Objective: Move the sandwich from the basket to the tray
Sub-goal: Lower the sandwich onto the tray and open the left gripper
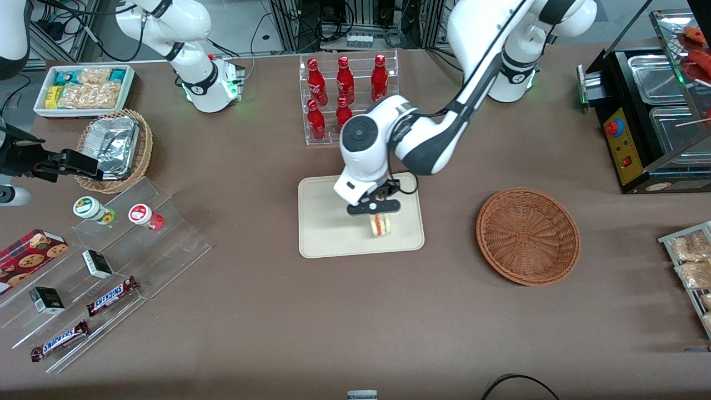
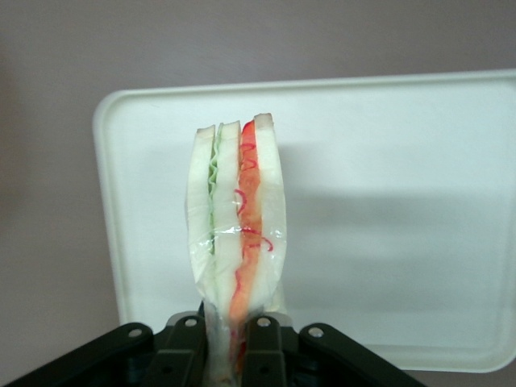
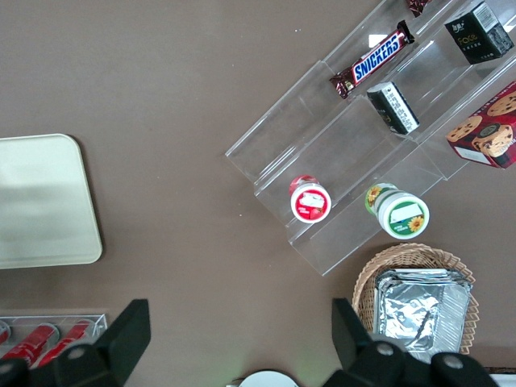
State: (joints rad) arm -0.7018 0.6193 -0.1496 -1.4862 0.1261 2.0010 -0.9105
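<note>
Front view, read across. White bin of snack packets [image 1: 83,89] sits at the parked arm's end of the tabletop [image 1: 355,311]; nearer the camera, a tan wicker basket with a foil container [image 1: 114,147]. Nearer still, a clear stepped display [image 1: 105,278] carries two small lidded cups [image 1: 91,209], small dark boxes and Snickers bars [image 1: 111,295], with a cookie box [image 1: 30,253] at its outer end. Mid-table: clear rack of red bottles [image 1: 347,94], farther from the camera than the tray [image 1: 328,233]. Tool [image 1: 380,215] is above the tray, toward its working-arm end, fingers [image 2: 262,351] closed on the sandwich [image 1: 381,224]. Sandwich hangs over the tray; whether it touches the surface cannot be told. Wrist view: sandwich [image 2: 238,234] gripped at its lower end, in clear wrap, cut edge showing green and red layers, tray [image 2: 387,201] below it. Basket [image 1: 527,236] lies on the tabletop toward the working arm's end, well apart from the tray, nothing in it. Black food warmer [image 1: 644,116] stands at that end.
</note>
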